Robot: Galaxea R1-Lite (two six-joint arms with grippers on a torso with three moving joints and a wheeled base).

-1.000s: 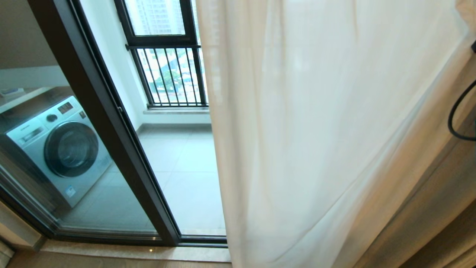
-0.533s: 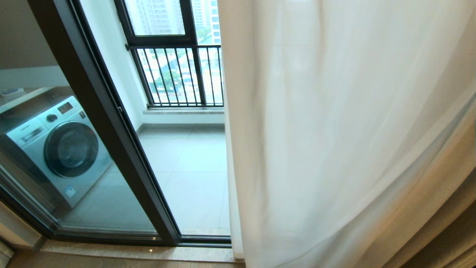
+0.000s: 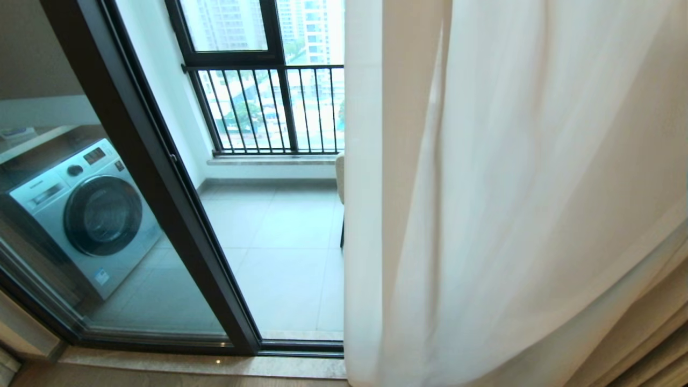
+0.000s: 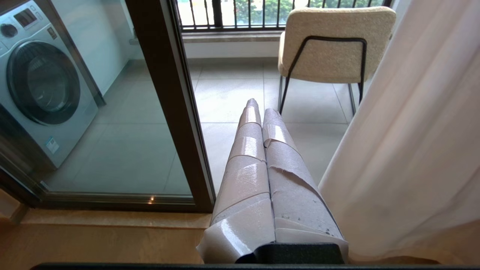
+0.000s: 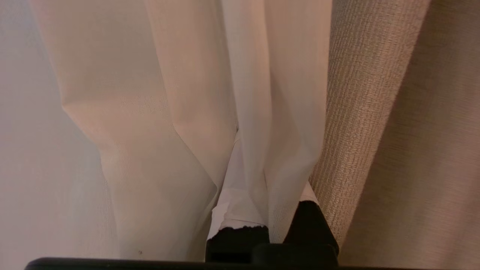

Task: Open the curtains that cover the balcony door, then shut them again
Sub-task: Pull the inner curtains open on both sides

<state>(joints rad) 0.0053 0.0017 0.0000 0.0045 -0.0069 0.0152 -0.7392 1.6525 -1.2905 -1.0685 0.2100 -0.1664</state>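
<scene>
Right end effector (image 5: 268,221) pinches the curtains (image 3: 516,204) beside the balcony door (image 3: 161,177).

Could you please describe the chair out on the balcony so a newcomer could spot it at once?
Look past the dark-framed balcony door to the tiled floor below the railing. The chair stands there beside the curtains, the only cream upholstered seat, on thin black legs.

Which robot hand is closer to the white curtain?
Right. The right gripper is shut on a fold of the curtain. The left gripper is shut beside it, apart, pointing toward the balcony.
</scene>
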